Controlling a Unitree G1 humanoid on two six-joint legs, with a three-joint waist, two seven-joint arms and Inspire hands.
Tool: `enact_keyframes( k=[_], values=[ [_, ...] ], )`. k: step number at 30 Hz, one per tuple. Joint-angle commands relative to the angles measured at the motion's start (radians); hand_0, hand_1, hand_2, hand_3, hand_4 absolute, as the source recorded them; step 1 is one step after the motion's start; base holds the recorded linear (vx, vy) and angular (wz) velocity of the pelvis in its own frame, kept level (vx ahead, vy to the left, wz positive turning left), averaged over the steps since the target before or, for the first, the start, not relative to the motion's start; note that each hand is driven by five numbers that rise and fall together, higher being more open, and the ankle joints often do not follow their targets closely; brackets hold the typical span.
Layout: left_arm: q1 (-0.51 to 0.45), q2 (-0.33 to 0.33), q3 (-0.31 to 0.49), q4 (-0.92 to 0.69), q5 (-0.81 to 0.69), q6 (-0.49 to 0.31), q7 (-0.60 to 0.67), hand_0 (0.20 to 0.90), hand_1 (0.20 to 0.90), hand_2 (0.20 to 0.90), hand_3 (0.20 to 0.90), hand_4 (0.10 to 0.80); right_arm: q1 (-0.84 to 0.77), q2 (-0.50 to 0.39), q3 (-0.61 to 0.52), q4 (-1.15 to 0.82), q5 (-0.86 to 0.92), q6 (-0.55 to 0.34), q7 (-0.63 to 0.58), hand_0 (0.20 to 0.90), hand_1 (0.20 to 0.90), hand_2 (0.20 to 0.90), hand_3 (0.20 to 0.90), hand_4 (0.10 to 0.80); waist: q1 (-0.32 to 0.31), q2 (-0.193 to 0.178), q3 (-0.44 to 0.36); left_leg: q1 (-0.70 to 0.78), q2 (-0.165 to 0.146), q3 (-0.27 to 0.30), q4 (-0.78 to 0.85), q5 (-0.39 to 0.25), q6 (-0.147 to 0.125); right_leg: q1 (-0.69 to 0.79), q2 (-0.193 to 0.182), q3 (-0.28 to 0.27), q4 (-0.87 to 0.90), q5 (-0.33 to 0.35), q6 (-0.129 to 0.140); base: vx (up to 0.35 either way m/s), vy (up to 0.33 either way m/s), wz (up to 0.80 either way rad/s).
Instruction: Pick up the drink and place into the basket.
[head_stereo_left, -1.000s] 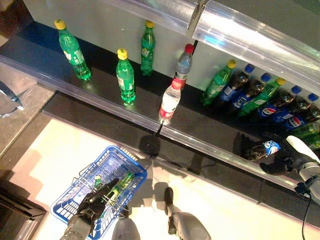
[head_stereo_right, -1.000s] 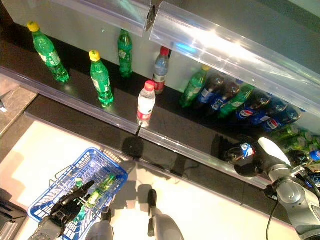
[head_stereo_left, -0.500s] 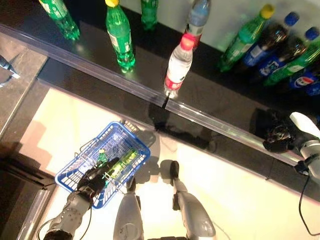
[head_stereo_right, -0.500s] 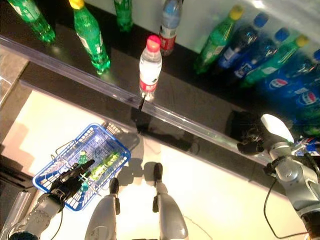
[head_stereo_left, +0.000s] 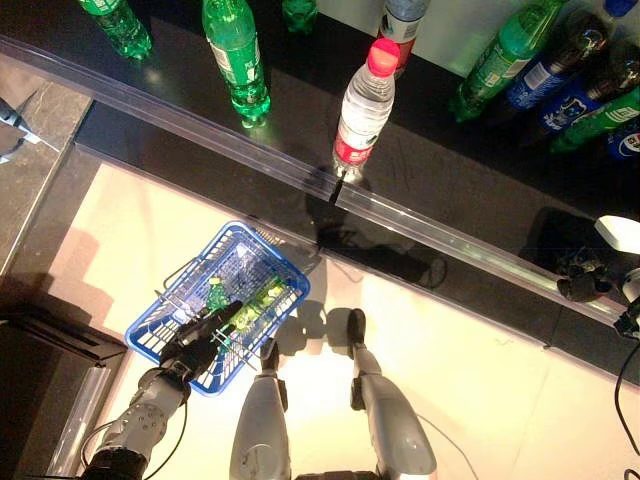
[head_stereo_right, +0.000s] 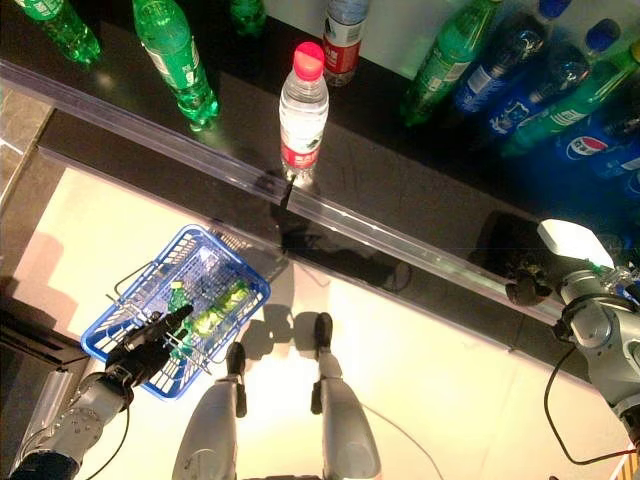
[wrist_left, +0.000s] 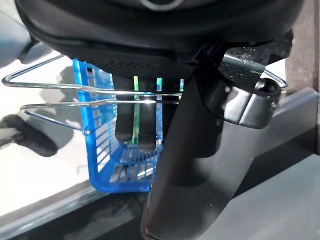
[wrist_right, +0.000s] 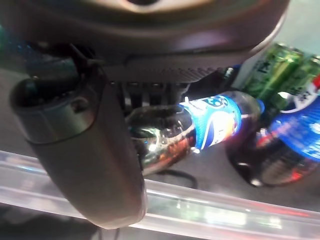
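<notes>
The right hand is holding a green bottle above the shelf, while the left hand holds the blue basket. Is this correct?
Not quite. The right wrist view shows the right hand open around a dark cola bottle with a blue label, not a green one. The left hand does hold the blue basket.

The left robot hand (head_stereo_left: 200, 338) reaches over the basket (head_stereo_left: 240, 262), fingers curled round its wire handle. The right robot hand (head_stereo_right: 530, 288), well apart from the basket, is open around a cola bottle (wrist_right: 200, 127).

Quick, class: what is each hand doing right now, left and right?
Left hand: shut on the wire handles of the blue basket.
Right hand: open around a cola bottle, just above the shelf's clear rail.
</notes>
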Motion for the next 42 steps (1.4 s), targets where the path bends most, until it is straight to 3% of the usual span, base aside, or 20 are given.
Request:
enact_keyframes(
  k=[1,7,10,18,21,25,31,38,42],
  values=[
    [0.004,0.103,0.055,-0.191,-0.031,-0.141,-0.114,0.3,0.3,0.3,0.2,0.1,-0.043,-0.193,-0.075,0.072,0.012,0.04,-0.033,0.9,0.9,0.9,0.9,0.8,-0.009,0.063,-0.014,-0.023,-0.022,-0.038,-0.17,0.185,0.047,0.035,-0.033,-0.056,0.192,-0.208,0.046,-0.017,0.057,-0.02],
    [0.03,0.06,0.059,-0.181,-0.02,-0.152,-0.14,0.3,0.3,0.3,0.2,0.1,-0.035,-0.173,-0.147,0.036,0.104,-0.012,-0.182,0.9,0.9,0.9,0.9,0.8,-0.023,0.077,-0.026,-0.01,-0.028,-0.027,-0.178,0.18,0.05,0.032,-0.033,-0.043,0.199,-0.217,0.04,0.001,0.065,-0.03],
    [0.049,0.032,0.066,-0.174,-0.01,-0.163,-0.156,0.3,0.3,0.3,0.2,0.1,-0.009,-0.159,-0.198,0.006,0.037,-0.06,-0.217,0.9,0.9,0.9,0.9,0.8,-0.032,0.08,-0.04,-0.003,-0.032,-0.023,-0.181,0.174,0.053,0.033,-0.031,-0.037,0.201,-0.223,0.039,0.013,0.071,-0.03],
    [0.063,0.012,0.073,-0.148,-0.01,-0.16,-0.181,0.3,0.3,0.3,0.2,0.1,0.059,-0.208,-0.249,-0.019,-0.118,-0.052,-0.169,0.9,0.9,0.9,0.9,0.8,-0.038,0.074,-0.077,0.022,-0.037,-0.009,-0.194,0.166,0.055,0.056,-0.03,-0.028,0.185,-0.225,0.043,0.012,0.022,-0.02],
    [0.066,0.004,0.071,-0.135,-0.001,-0.156,-0.185,0.3,0.3,0.3,0.2,0.1,0.06,-0.239,-0.242,-0.006,-0.145,-0.049,-0.13,0.9,0.9,0.9,0.9,0.8,-0.037,0.068,-0.089,0.029,-0.035,-0.004,-0.197,0.166,0.055,0.063,-0.027,-0.024,0.179,-0.225,0.043,0.023,0.006,-0.06],
    [0.067,-0.004,0.065,-0.12,0.005,-0.156,-0.195,0.3,0.3,0.3,0.2,0.1,0.047,-0.24,-0.24,0.001,-0.054,-0.034,-0.169,0.9,0.9,0.9,0.9,0.8,-0.037,0.064,-0.096,0.035,-0.032,-0.002,-0.198,0.164,0.055,0.069,-0.023,-0.017,0.177,-0.226,0.042,0.024,0.004,-0.1],
    [0.062,-0.018,0.068,-0.119,0.02,-0.163,-0.18,0.3,0.3,0.3,0.2,0.1,0.076,-0.218,-0.243,0.006,-0.141,-0.038,-0.132,0.9,0.9,0.9,0.9,0.8,-0.038,0.062,-0.098,0.035,-0.034,-0.002,-0.201,0.162,0.058,0.066,-0.023,-0.017,0.179,-0.228,0.041,0.005,0.002,-0.01],
    [0.02,0.0,0.057,-0.096,0.009,-0.146,-0.174,0.3,0.3,0.3,0.2,0.1,-0.023,-0.236,-0.141,0.024,-0.126,-0.028,-0.122,0.9,0.9,0.9,0.9,0.8,-0.031,0.065,-0.085,0.021,-0.035,-0.004,-0.189,0.164,0.058,0.058,-0.023,-0.016,0.183,-0.225,0.04,0.0,0.0,0.0],
    [0.024,-0.003,0.043,-0.104,0.015,-0.151,-0.181,0.3,0.3,0.3,0.2,0.1,-0.086,-0.241,-0.094,0.061,-0.141,-0.014,-0.195,0.9,0.9,0.9,0.9,0.8,-0.024,0.07,-0.074,0.006,-0.037,-0.009,-0.179,0.166,0.061,0.047,-0.025,-0.02,0.189,-0.223,0.04,0.0,0.0,0.0]
  ],
)
